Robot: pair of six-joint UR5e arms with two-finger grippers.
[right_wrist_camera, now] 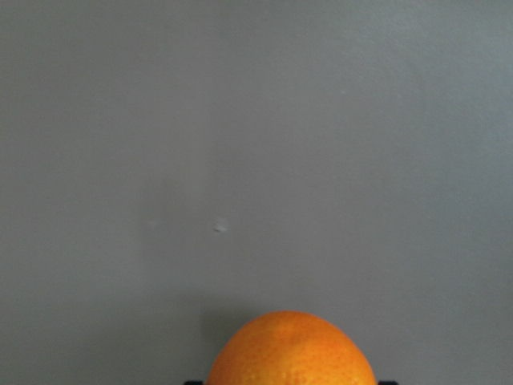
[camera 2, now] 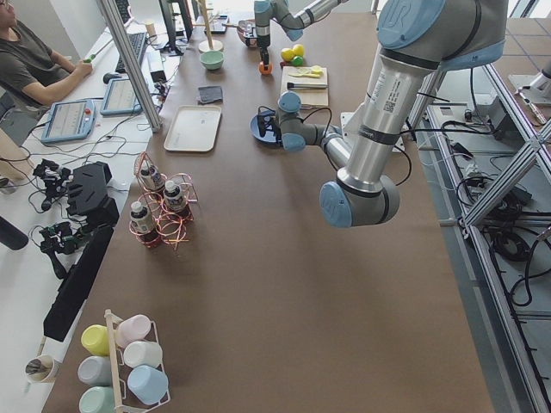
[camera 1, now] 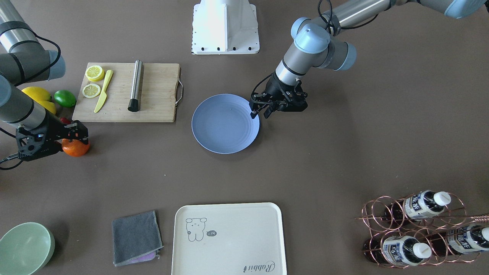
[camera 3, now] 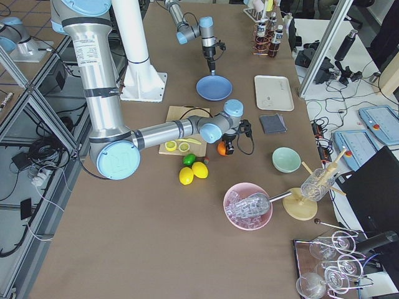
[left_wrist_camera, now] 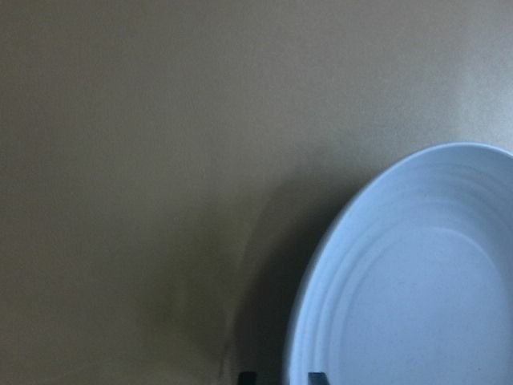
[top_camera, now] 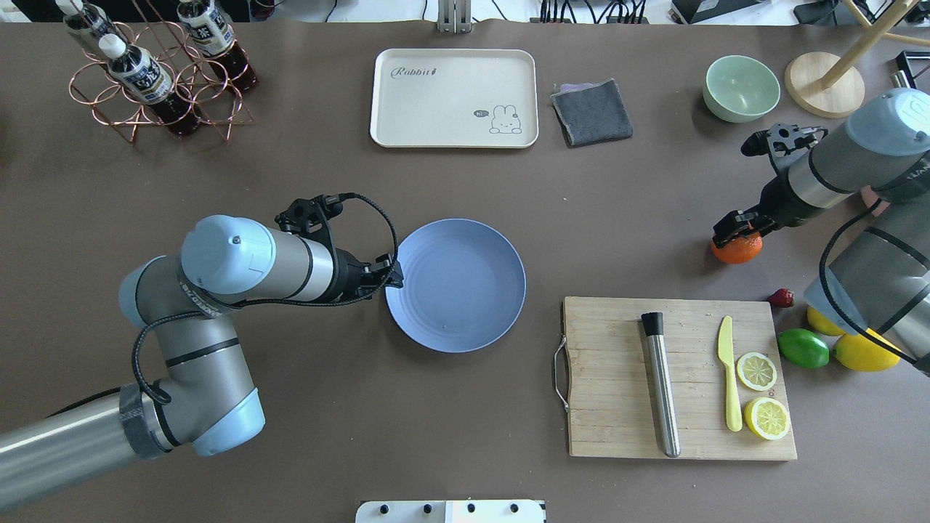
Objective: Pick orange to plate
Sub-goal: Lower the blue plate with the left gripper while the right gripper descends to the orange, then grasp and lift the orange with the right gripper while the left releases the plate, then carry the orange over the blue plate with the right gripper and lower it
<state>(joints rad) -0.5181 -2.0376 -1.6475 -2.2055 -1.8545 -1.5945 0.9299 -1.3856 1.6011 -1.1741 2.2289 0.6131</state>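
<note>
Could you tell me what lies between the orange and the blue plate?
Nothing: the overhead view shows bare brown table between the orange and the plate; the cutting board sits just aside.

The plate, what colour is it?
The plate is matte pale blue with faint concentric rings, clearest in the left wrist view.

The front-facing camera looks steeply down from across the brown table (camera 1: pixel 344 152), and the overhead one looks straight down, its picture turned the other way round. Both take in the round pale blue plate (camera 1: pixel 225 124) and the small bright-orange fruit (camera 1: pixel 75 148). The side cameras view the table lengthwise from afar. Each wrist camera peers closely past its jaws: the plate rim lies between the left ones, the fruit between the right.
</note>
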